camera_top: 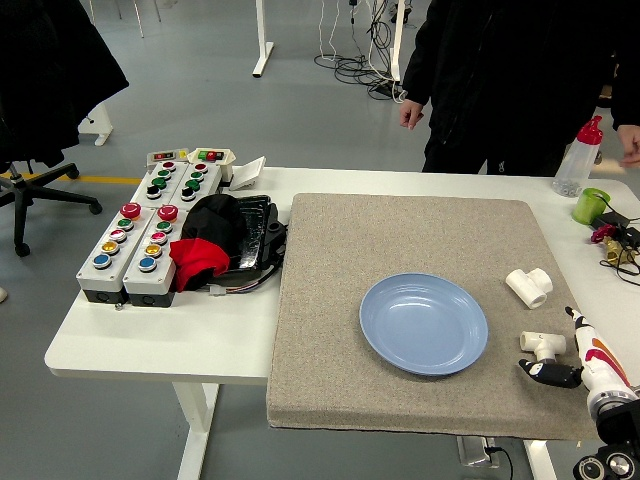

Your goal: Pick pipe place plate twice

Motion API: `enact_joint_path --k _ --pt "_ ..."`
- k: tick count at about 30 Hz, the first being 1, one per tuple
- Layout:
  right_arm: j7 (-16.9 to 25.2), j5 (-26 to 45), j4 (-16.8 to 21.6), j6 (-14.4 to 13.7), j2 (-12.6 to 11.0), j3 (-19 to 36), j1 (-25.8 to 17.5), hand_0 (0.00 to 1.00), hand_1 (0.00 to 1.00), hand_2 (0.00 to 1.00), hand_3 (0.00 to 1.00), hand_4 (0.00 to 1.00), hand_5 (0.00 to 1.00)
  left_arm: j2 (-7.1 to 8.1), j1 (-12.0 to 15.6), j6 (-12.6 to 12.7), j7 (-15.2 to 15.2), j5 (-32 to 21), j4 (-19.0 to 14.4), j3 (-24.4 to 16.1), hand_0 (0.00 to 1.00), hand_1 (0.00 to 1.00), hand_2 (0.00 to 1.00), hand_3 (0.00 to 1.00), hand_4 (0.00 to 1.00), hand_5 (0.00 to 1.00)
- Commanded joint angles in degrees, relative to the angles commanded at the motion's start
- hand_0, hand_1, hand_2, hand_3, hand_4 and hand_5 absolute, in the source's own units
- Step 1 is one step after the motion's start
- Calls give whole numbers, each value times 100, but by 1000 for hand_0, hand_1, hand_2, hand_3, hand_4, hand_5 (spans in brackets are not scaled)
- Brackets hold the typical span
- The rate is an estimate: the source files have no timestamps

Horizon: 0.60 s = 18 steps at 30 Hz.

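Fingers (550, 372) of right hand (585, 370): black tips spread open low at the mat's (340, 300) near right corner, touching or just short of the small white pipe tee (541, 344); cannot tell whether they pinch it. Hand body white with red marking, entering from lower right.

Small tee lies on the mat just right of the plate (424, 323). Larger white tee (528, 287) lies further back on the mat, apart from the hand. Plate blue, holds nothing, sits near the mat's middle.

Mat grey, coarse-textured, covers most of the white counter (150, 345); its near edge overhangs the counter's front.

Counter left side: several grey button boxes (135, 250) with coloured buttons; beside them a black tray (262, 235) with a black and red cloth (205, 240) heaped on it. Far right edge: clear bottle (576, 158) with red cap, green cup (590, 205), tangle of cables.

Room: grey floor, desk legs, cables on floor. Person (520, 80) in black stands at the far side, hands hanging free. Office chair with dark coat at left.
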Motion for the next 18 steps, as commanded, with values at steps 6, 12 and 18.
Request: enact_joint_path --k 6,12,18 --pt "191 38 -273 -219 13 -155 161 756 750 782 811 774 242 -6 7 -6 6 -2 -3 4 690 702 739 675 529 998" --pt "260 172 -444 -69 11 -205 212 647 678 666 741 711 172 -21 29 -15 17 23 -8 -13 690 701 741 675 528 998" --pt "345 214 -542 -81 6 -306 263 544 606 599 718 693 166 -37 52 -24 45 61 -19 -41 690 701 741 674 528 998"
